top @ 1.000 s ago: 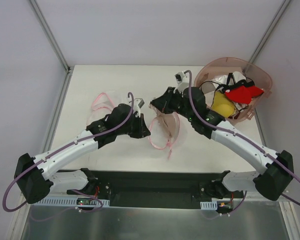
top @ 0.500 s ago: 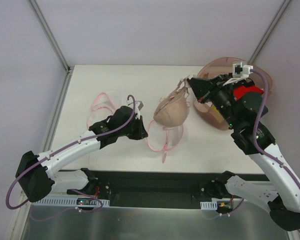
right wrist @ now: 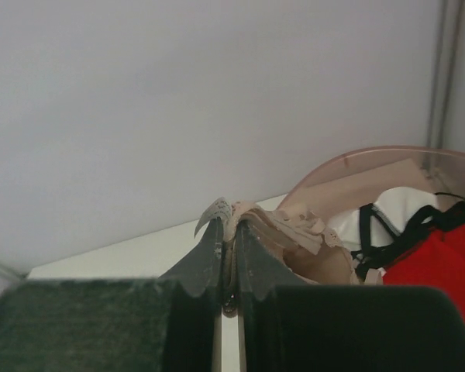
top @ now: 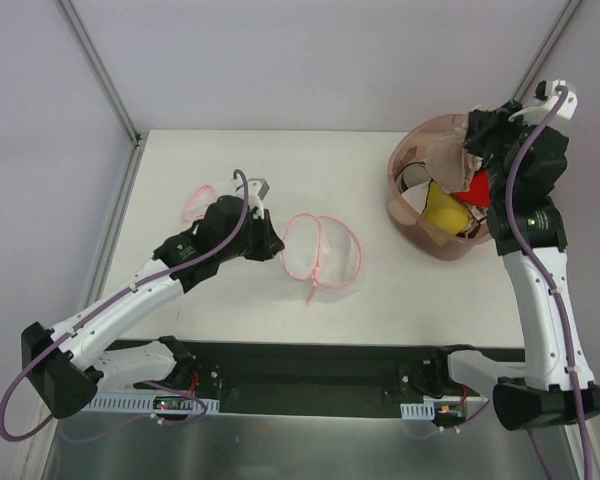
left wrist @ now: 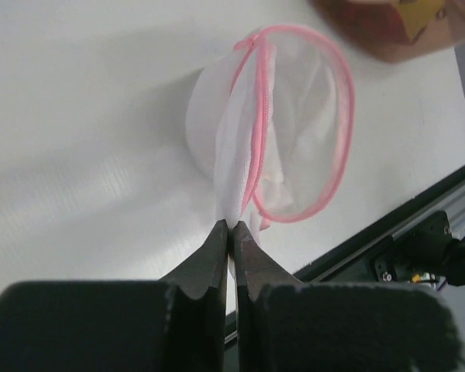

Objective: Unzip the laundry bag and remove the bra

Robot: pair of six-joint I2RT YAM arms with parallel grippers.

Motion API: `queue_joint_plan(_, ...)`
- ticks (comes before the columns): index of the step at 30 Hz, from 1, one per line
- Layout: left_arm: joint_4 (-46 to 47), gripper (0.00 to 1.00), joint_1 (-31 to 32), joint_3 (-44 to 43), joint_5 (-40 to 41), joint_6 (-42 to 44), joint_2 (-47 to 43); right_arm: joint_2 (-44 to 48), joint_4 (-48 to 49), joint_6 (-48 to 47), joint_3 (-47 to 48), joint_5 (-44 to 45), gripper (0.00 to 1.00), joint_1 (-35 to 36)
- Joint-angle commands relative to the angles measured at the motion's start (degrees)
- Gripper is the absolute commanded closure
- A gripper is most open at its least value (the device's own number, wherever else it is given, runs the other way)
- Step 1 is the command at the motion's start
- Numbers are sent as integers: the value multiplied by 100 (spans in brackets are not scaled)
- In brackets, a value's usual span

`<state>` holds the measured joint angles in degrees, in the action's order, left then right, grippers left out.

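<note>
My left jaws are pressed together on a fold of white mesh at the near edge of the bag (left wrist: 294, 155). The bag hangs from them over the desk (top: 230, 160), about midway across it, just right of my left wrist. Its pink zipper rim gapes in a wide loop, and only limp mesh shows inside. From above, the bag (top: 322, 250) looks like two pink loops side by side with a short tail trailing toward my bases.

My right jaws are clamped shut on a crumpled edge of the bra (right wrist: 279, 225), held up over the far right corner of the desk, above the basket (top: 405, 205). The bra (top: 445, 160) hangs from the pinch down over the basket's rim (right wrist: 356, 159). It seems to reach the clothes inside, though I cannot tell if it touches them. The basket holds a yellow garment (top: 442, 208), a red one (right wrist: 434, 263) and a white one with black straps (right wrist: 387, 213). Bag and bra are well apart.
</note>
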<state>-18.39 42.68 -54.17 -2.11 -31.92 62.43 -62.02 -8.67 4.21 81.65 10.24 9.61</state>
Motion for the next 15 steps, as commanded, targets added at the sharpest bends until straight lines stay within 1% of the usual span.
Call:
queue_joint_plan(1, -314, 100, -277, -725, 509, 599, -398, -678, 331, -183, 422, 320, 99, -661)
queue_joint_plan(3, -402, 100, -417, -858, 527, 766, -495, -1004, 339, -149, 457, 470, 99, -872)
queue_joint_plan(4, -411, 100, -453, -963, 536, 819, -495, -1388, 322, -105, 510, 540, 99, -960)
queue_joint_plan(5, -411, 100, -479, -1016, 527, 837, -495, -1575, 287, -43, 554, 540, 98, -1135)
queue_joint_plan(7, -428, 100, -523, -1182, 527, 880, -417, -2109, -1, 132, 851, 471, 53, -1346)
queue_joint_plan(8, -446, 100, -550, -1244, 562, 968, -373, -2287, -151, 185, 1036, 218, 30, -1408)
queue_joint_plan(9, -516, 100, -558, -1306, 615, 1003, -294, -2419, -370, 229, 1220, 146, 11, -1435)
queue_joint_plan(10, -525, 100, -637, -1411, 659, 1082, -267, -2507, -738, 264, 1379, 84, 6, -1453)
queue_joint_plan(11, -525, 100, -716, -1455, 694, 1118, -223, -2578, -829, 282, 1528, -82, 2, -1453)
queue_joint_plan(12, -516, 100, -804, -1491, 686, 1135, -127, -2552, -891, 308, 1504, -136, 4, -1453)
queue_joint_plan(15, -499, 100, -1261, -1719, 440, 1171, 188, -2254, -952, 361, 1197, -250, 4, -1444)
